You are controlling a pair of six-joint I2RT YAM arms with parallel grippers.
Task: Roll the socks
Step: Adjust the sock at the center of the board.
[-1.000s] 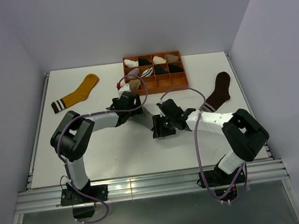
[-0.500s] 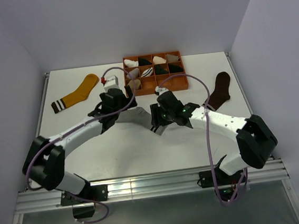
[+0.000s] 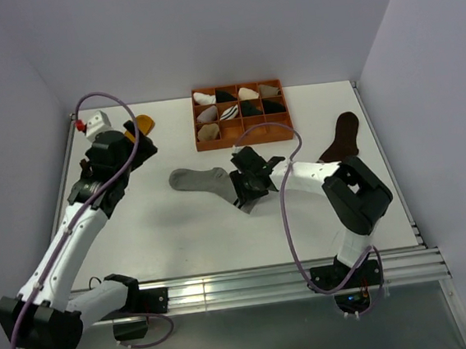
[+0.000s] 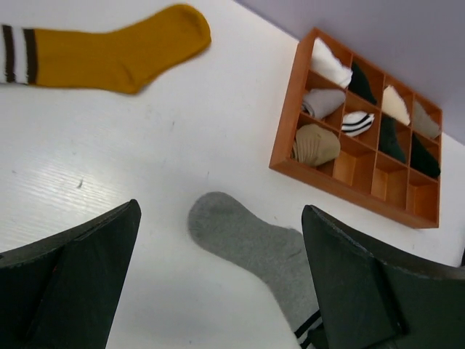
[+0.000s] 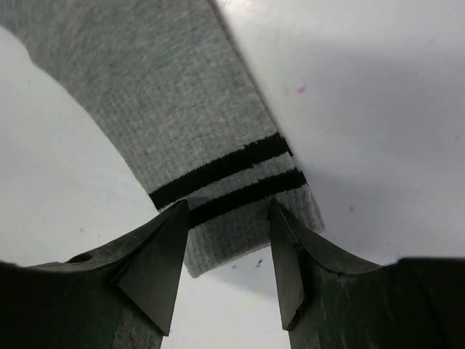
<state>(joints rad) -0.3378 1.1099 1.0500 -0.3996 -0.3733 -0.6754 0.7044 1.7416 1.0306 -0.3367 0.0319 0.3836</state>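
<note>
- Left claw (image 4: 219,211) is hanging wide open and empty over the worktop (image 4: 145,145), near the yellow sock (image 4: 109,54).
- Right claw (image 5: 227,211) is standing part open astride the striped cuff of the grey sock (image 5: 145,87), which is lying flat mid-worktop.
- Brown sock (image 3: 343,135) is lying right of the tray (image 3: 245,140).

Covering most of the mustard sock (image 3: 145,123) beneath the left gripper (image 3: 133,139), hiding the cuff of the grey sock (image 3: 196,178) under the right gripper (image 3: 247,190), cropping its foot ahead of the fingers.
</note>
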